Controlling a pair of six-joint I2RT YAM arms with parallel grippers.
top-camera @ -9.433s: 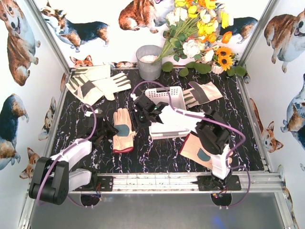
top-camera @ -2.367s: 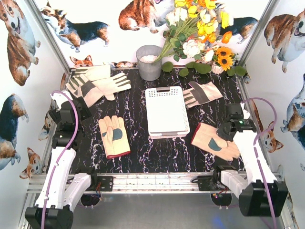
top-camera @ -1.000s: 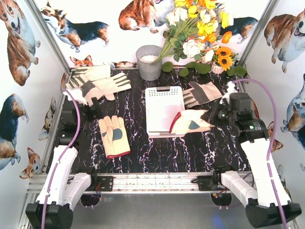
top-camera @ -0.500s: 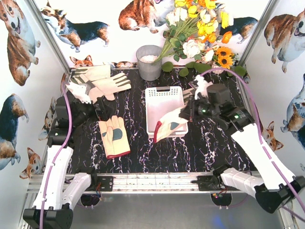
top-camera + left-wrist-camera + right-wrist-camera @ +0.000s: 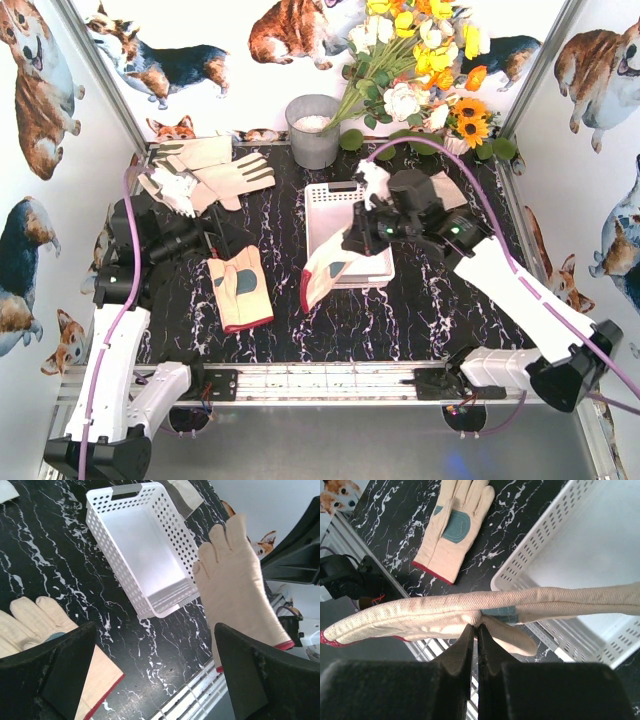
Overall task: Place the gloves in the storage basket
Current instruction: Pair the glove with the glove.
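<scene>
**Right gripper (image 5: 474, 630) brings its glove (image 5: 445, 611) in over the near edge of the basket (image 5: 545, 535)**

Over the last second your right arm has swung from the right side of the table toward the middle. The glove it carries now hangs at the basket's near left corner. Your left arm has leaned in a little over the left side of the table.

The right jaws are pressed tight together, pinching a fold of the glove close to its grey palm patch. Because the grip sits mid-length, the glove droops on both sides. The finger end reaches over the basket's interior, and the red-hemmed cuff hangs outside the near rim, above the table. Let go here and the cuff would likely snag on the rim or drag the glove out. You probably want to carry it further toward the back of the basket first.

The left gripper (image 5: 155, 665) stands wide open with nothing between its fingers. It hovers above the table at the far, finger end of a second glove (image 5: 238, 288) lying flat, palm patch up, well placed to go for that one next.

No glove lies in the basket yet. Farther out, a pile of gloves (image 5: 200, 170) rests at the back left corner. Another glove (image 5: 447, 190) at the back right is mostly hidden behind your right arm.
</scene>
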